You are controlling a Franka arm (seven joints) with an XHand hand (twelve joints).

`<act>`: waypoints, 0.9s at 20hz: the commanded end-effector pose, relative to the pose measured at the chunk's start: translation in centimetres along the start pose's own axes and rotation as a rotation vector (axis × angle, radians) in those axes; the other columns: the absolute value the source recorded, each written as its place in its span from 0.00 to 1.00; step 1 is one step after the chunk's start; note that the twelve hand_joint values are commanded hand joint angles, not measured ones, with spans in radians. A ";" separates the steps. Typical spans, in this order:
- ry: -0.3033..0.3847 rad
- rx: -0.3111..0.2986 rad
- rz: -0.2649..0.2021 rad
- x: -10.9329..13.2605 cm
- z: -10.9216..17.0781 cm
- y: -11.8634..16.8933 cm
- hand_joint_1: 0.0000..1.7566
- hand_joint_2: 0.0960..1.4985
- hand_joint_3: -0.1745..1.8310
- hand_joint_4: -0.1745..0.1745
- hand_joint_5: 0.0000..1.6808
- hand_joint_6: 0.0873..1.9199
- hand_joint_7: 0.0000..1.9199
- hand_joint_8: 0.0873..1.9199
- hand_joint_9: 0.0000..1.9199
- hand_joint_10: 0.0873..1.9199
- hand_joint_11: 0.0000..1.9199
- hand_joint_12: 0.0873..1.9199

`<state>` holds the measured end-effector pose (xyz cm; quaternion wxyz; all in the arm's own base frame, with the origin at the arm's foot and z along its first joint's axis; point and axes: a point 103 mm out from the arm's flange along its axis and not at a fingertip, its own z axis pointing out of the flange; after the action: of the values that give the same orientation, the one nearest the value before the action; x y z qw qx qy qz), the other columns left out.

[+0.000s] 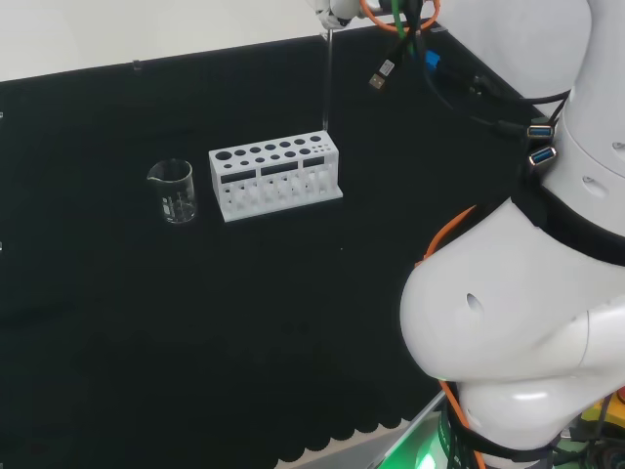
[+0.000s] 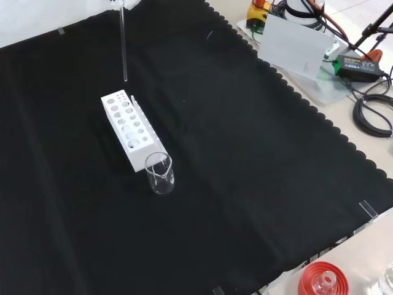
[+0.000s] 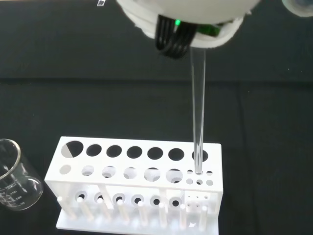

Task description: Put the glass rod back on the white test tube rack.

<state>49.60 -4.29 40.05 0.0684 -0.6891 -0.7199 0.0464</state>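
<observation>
The white test tube rack [image 1: 273, 178] [image 2: 126, 126] [image 3: 137, 166] stands on the black cloth, with rows of large holes and a patch of small holes at one end. The glass rod [image 1: 327, 78] [image 2: 123, 43] [image 3: 198, 107] hangs upright from the hand [image 1: 337, 10] [image 2: 120, 3] [image 3: 186, 14], which is shut on its upper end at the views' top edges. In the wrist view the rod's lower tip lies over the small holes at the rack's end. In the front view the tip is a little above that end; I cannot tell whether it touches.
An empty clear beaker [image 1: 173, 191] [image 2: 159, 173] [image 3: 12, 176] stands close to the rack's other end. In the front view a red ribbed stand [image 2: 322, 279] sits past the cloth's scalloped edge, and a white card [image 2: 291, 40] and cables [image 2: 371, 110] lie at the upper right.
</observation>
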 end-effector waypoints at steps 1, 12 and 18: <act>0.005 0.000 0.001 -0.1 0.0 -0.2 0.76 0.44 0.37 0.00 0.71 0.25 0.72 0.32 0.91 0.12 0.81 0.31; 0.010 0.002 -0.007 0.7 0.1 0.2 0.76 0.44 0.37 0.00 0.71 0.25 0.72 0.32 0.91 0.12 0.81 0.31; -0.008 0.017 -0.019 1.9 0.2 0.8 0.76 0.44 0.37 0.00 0.71 0.25 0.72 0.32 0.91 0.12 0.81 0.31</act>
<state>49.84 -3.39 39.91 0.0726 -0.6834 -0.7248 0.0482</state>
